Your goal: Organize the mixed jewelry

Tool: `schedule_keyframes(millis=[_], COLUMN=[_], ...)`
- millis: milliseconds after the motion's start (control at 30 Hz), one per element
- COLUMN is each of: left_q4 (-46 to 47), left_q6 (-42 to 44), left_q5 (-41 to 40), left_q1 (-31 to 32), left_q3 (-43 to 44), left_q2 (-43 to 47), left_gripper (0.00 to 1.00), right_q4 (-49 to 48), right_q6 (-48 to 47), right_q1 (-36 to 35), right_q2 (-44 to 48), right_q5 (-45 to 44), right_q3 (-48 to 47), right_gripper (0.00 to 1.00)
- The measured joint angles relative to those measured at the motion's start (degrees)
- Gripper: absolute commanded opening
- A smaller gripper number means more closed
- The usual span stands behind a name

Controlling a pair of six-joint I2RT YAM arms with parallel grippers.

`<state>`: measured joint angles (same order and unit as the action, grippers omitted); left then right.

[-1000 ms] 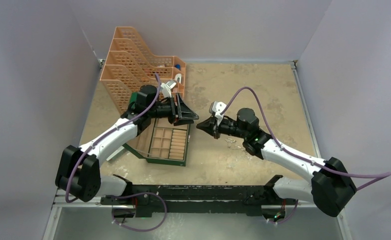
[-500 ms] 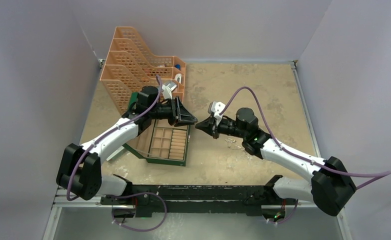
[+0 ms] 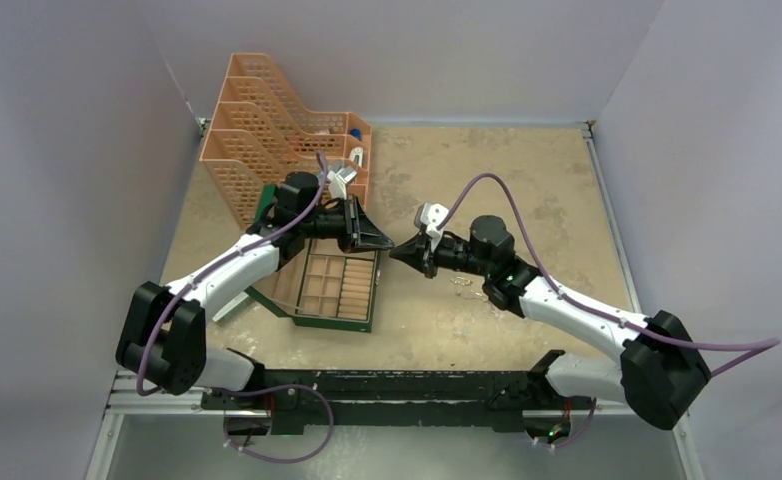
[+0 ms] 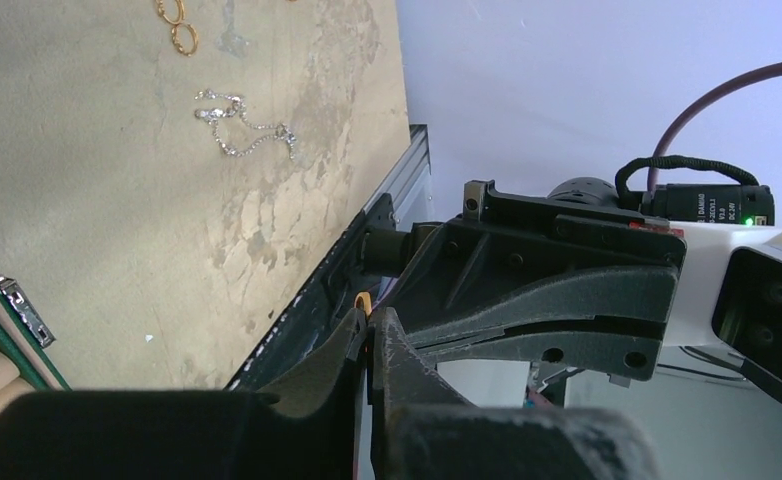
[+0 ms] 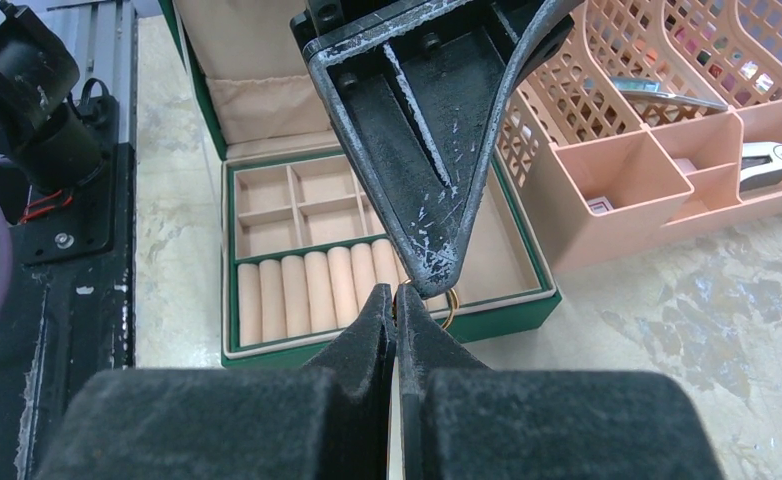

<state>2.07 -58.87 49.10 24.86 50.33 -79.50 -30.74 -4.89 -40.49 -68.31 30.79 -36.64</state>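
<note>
Left pincer [image 3: 388,243] and right pincer [image 3: 396,252], both pressed together, pinch one gold ring [image 5: 439,306] tip to tip above the counter [image 3: 487,180], beside the green box [image 5: 497,315]. We should let one side go only once the other grips firmly.

Mottled beige table [image 3: 527,180] carrying a box, an organizer and loose jewelry.
A green box [image 3: 332,322] lies open left of the table's middle. An orange mesh organizer [image 3: 257,110] stands just behind the box, at the far left corner. To the box's right, apart from it, two gold rings [image 4: 184,38] lie side by side on the bare surface, with a silvery chain [image 4: 242,125] loosely curled near them.
</note>
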Motion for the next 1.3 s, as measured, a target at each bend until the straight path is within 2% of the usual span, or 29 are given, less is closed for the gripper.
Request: schedule_keyframes(millis=[33,200,300,567,700,833,1000,1133,1300], left_q4=[0.0,1.0,2.0,0.8,-0.3,-1.4,-1.7,1.5,12.1], left_q6=[0.1,1.2,1.7,5.3,7.8,10.7,11.9,8.4,-2.2], left_q5=[0.1,0.1,-0.5,0.2,1.8,4.3,5.2,3.0,-2.1], left_q1=[0.0,-0.5,-1.6,-3.4,-3.7,-3.7,-3.7,-3.7,-3.8], left_q3=[0.0,0.0,0.0,0.0,0.4,2.7,4.8,4.1,-2.4], left_q2=[0.0,0.0,0.0,0.0,0.0,0.1,2.6,5.9,10.2], left_gripper=[0.00,0.00,0.00,0.00,0.00,0.00,0.00,0.00,0.00], right_q4=[0.0,1.3,2.4,2.1,1.5,2.2,2.7,-4.1,-21.4], right_q6=[0.2,3.1,6.2,17.1,25.6,32.2,41.8,51.2,63.5], right_q1=[0.0,-0.1,-0.8,-0.3,-0.3,-0.3,-0.3,-0.3,-0.4], right_q2=[0.0,-0.3,-0.8,4.2,8.6,7.8,7.6,10.7,8.6], right_q5=[0.0,-1.0,-1.5,-6.4,-12.3,-15.2,-18.4,-22.1,-24.0], right_q3=[0.0,-1.3,-2.7,-2.4,-2.1,-2.8,-2.4,2.7,8.9], right_gripper=[0.06,0.50,0.62,0.72,0.70,0.66,0.70,0.70,0.69])
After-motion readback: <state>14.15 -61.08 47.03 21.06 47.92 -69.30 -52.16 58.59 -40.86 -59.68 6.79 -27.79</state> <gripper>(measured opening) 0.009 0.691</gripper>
